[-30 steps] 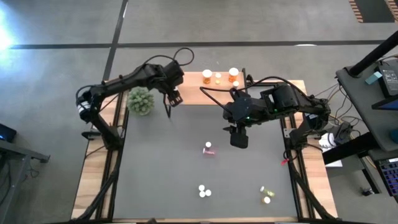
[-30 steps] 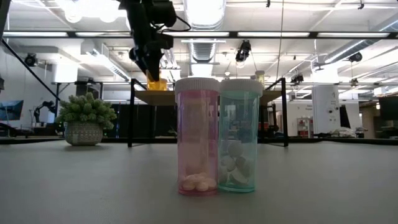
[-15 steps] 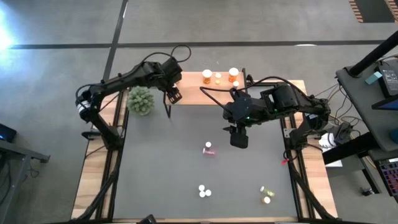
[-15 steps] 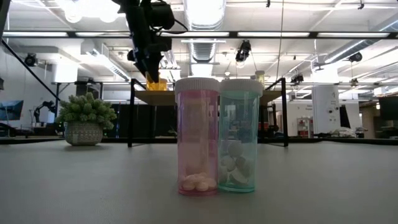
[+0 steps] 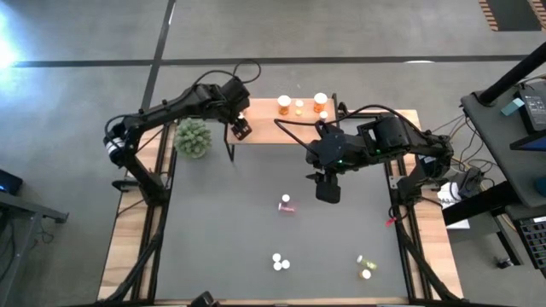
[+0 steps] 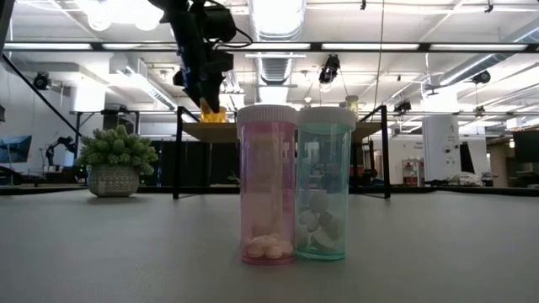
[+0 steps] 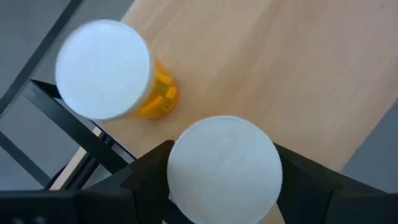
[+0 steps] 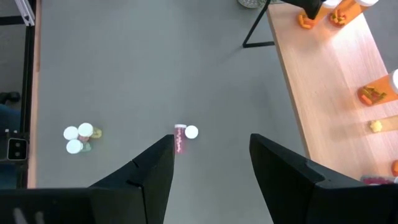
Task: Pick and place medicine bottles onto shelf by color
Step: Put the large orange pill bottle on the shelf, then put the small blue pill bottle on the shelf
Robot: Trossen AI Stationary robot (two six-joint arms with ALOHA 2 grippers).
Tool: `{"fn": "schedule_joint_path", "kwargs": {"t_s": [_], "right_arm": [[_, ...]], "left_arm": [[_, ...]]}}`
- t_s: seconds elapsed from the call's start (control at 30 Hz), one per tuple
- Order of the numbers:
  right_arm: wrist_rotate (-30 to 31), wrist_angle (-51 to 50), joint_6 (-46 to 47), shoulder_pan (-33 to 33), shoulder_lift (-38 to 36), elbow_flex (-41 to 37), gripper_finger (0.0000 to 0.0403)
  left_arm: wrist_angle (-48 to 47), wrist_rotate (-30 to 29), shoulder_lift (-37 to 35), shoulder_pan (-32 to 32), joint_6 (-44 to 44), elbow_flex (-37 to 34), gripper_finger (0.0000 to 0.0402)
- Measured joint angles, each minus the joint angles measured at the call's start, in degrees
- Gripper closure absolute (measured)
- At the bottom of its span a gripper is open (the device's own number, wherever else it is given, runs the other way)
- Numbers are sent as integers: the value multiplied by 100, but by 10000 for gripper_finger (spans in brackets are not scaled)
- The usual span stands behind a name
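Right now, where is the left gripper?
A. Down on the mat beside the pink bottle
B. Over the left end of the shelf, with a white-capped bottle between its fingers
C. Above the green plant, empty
B: the high view shows the left gripper at the shelf's left end, and its wrist view shows a white-capped bottle between its fingers.

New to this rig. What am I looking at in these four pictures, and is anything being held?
Two dark robot arms work at a table. One camera looks straight down, one sits at table level, one rides each wrist. The left gripper is at the wooden shelf, around a white-capped bottle beside an orange bottle; whether it grips, I cannot tell. The right gripper hangs open and empty over the grey mat, where a pink bottle lies.
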Motion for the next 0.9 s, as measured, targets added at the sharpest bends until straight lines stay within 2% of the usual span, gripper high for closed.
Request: {"fn": "schedule_joint_path", "kwargs": {"t_s": [0.27,0.57,0.73,0.9], "right_arm": [[1,0,0,1,0,-2,204],[2,0,-2,1,0,-2,204],[2,2,-2,0,0,-2,204],[0,0,-1,0,0,-1,204]], "left_arm": [[99,-2,-53,24,-118,173,159],[150,94,-577,-67,-151,210,156],[401,317,-908,-390,-244,196,157],[745,341,-1090,-1069,-454,178,157]]}}
